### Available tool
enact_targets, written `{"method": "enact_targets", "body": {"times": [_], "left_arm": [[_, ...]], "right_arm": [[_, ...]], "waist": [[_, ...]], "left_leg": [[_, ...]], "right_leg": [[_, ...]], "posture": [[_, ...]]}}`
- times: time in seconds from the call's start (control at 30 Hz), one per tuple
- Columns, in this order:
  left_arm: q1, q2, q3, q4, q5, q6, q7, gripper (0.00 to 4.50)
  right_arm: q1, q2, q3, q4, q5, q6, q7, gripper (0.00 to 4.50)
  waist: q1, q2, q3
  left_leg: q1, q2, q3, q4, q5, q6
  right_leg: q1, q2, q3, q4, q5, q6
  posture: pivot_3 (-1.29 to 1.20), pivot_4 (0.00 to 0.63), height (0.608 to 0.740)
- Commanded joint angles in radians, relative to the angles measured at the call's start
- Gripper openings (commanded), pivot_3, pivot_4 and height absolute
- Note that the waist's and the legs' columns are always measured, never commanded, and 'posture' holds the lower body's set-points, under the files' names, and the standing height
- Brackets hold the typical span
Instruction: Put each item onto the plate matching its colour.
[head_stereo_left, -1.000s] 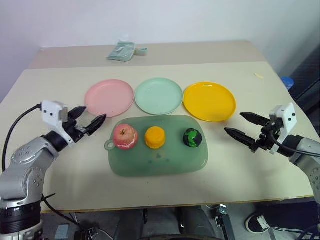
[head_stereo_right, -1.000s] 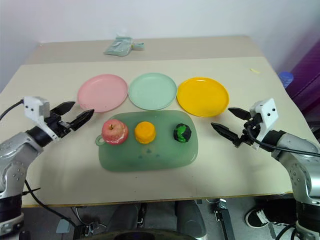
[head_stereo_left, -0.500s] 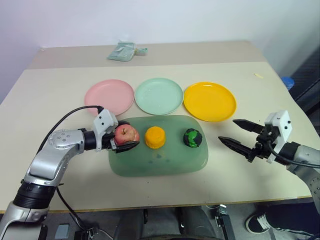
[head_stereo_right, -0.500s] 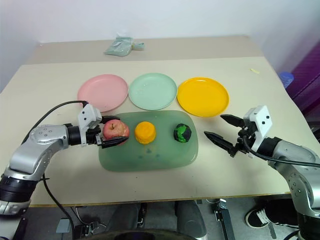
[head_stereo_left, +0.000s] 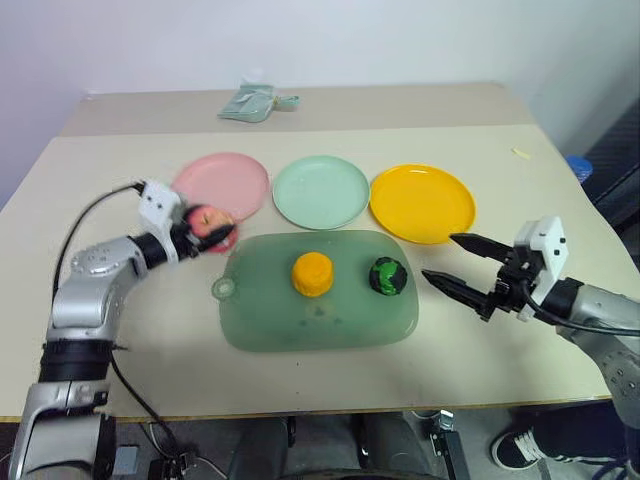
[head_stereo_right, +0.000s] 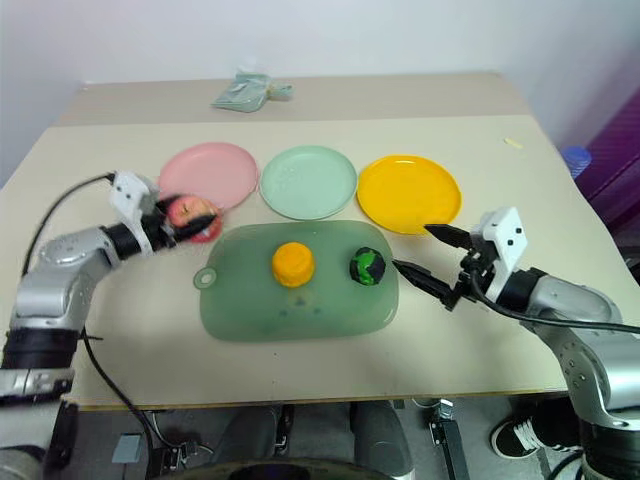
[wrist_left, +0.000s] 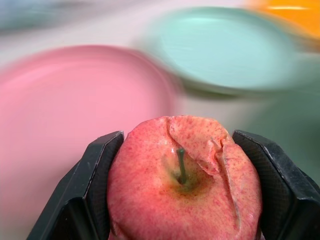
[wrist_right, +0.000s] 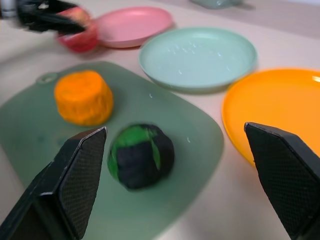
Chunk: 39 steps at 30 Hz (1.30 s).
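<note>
My left gripper (head_stereo_left: 210, 228) is shut on the red-pink apple (wrist_left: 182, 195), one black finger (wrist_left: 95, 190) on each side of it. It holds the apple at the near edge of the pink plate (head_stereo_left: 222, 183). The mint green plate (head_stereo_left: 320, 190) and the yellow-orange plate (head_stereo_left: 421, 202) lie bare to its right. The orange fruit (head_stereo_left: 312, 273) and the dark green ball (head_stereo_left: 386, 275) rest on the translucent green board (head_stereo_left: 300, 325). Just right of the board my right gripper (head_stereo_left: 438, 256) hovers open, pointing at the ball (wrist_right: 141, 156).
A small pale green packet (head_stereo_left: 250, 102) lies at the table's far edge. A blue object (head_stereo_left: 578, 165) sits beyond the table's right edge. Bare tabletop runs in front of the board and along both sides.
The left gripper reached the apple on the board, shut on it and carried it back and left to the pink plate's near edge. The right gripper drifted slightly toward the board.
</note>
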<state>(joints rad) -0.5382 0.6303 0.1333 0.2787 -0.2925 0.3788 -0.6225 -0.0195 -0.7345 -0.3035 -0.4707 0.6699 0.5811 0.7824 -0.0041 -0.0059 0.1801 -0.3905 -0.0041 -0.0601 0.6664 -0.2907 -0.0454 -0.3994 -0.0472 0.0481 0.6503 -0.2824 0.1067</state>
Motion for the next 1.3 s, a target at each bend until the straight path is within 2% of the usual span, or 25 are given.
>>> {"method": "enact_targets", "body": {"times": [0.03, 0.1, 0.2, 0.23, 0.43, 0.8, 0.97, 1.13, 1.3], "left_arm": [[-0.115, -0.059, 0.021, 0.112, 0.035, 0.000, 0.120, 2.89], [-0.169, -0.084, 0.018, 0.182, 0.048, 0.000, 0.145, 2.89], [-0.215, -0.110, 0.016, 0.230, 0.055, -0.015, 0.145, 4.37], [-0.224, -0.116, 0.017, 0.234, 0.051, -0.016, 0.140, 4.45], [-0.256, -0.131, 0.036, 0.203, 0.020, -0.002, 0.115, 4.45], [-0.329, -0.134, 0.090, 0.212, 0.030, -0.076, 0.215, 4.45], [-0.214, -0.084, 0.141, 0.099, 0.000, -0.096, 0.168, 4.45], [0.031, -0.004, 0.153, -0.106, -0.025, -0.090, 0.051, 4.45], [0.157, 0.008, 0.191, -0.246, -0.090, -0.022, 0.032, 4.45]], "right_arm": [[-0.033, 0.012, 0.023, -0.016, -0.008, -0.025, -0.008, 4.50], [-0.049, 0.019, 0.040, -0.020, -0.015, -0.029, -0.017, 4.50], [-0.063, 0.026, 0.049, -0.029, -0.012, -0.027, -0.029, 4.50], [-0.063, 0.027, 0.050, -0.032, -0.011, -0.026, -0.031, 4.50], [-0.043, 0.040, 0.060, -0.038, -0.021, -0.040, -0.040, 4.50], [-0.088, 0.048, 0.090, -0.067, -0.004, -0.018, -0.080, 4.50], [-0.136, 0.053, 0.130, -0.104, 0.019, 0.019, -0.092, 4.50], [-0.201, 0.079, 0.236, -0.129, 0.004, 0.061, -0.119, 4.50], [-0.240, 0.104, 0.286, -0.110, -0.005, 0.058, -0.112, 4.50]], "waist": [[0.000, 0.000, 0.000], [-0.001, 0.000, 0.000], [-0.009, 0.000, 0.000], [-0.011, 0.000, 0.000], [-0.009, 0.000, 0.000], [-0.011, -0.001, 0.000], [-0.015, 0.000, 0.000], [-0.013, 0.000, 0.000], [0.009, -0.002, 0.000]], "left_leg": [[0.000, 0.000, 0.000, 0.000, 0.000, 0.000], [-0.001, -0.001, 0.000, 0.000, 0.000, 0.000], [-0.001, 0.000, 0.000, 0.000, 0.000, 0.000], [-0.001, 0.000, 0.000, -0.001, 0.000, 0.000], [-0.001, 0.000, 0.001, -0.001, 0.000, 0.000], [-0.002, 0.000, 0.001, 0.000, 0.000, 0.000], [-0.002, 0.000, 0.001, -0.001, 0.000, 0.000], [-0.002, 0.001, 0.002, -0.001, 0.000, -0.001], [-0.002, 0.001, 0.000, 0.000, 0.000, -0.001]], "right_leg": [[0.000, 0.000, 0.000, 0.000, 0.000, 0.000], [-0.001, -0.001, 0.000, 0.000, 0.000, 0.000], [-0.001, 0.000, 0.000, 0.000, 0.000, 0.000], [-0.002, 0.000, 0.000, 0.000, 0.000, 0.000], [-0.003, 0.000, 0.001, 0.001, 0.000, 0.000], [-0.004, 0.000, 0.001, 0.002, 0.000, 0.000], [-0.005, 0.000, 0.002, 0.003, 0.000, 0.000], [-0.006, 0.000, 0.003, 0.003, 0.000, 0.000], [-0.005, -0.003, 0.002, 0.003, 0.000, 0.000]], "posture": [[0.00, 0.150, 0.740], [0.00, 0.150, 0.740], [0.00, 0.150, 0.740], [0.00, 0.150, 0.740], [0.00, 0.150, 0.740], [0.00, 0.150, 0.740], [0.00, 0.150, 0.740], [0.00, 0.150, 0.740], [0.00, 0.150, 0.740]]}}
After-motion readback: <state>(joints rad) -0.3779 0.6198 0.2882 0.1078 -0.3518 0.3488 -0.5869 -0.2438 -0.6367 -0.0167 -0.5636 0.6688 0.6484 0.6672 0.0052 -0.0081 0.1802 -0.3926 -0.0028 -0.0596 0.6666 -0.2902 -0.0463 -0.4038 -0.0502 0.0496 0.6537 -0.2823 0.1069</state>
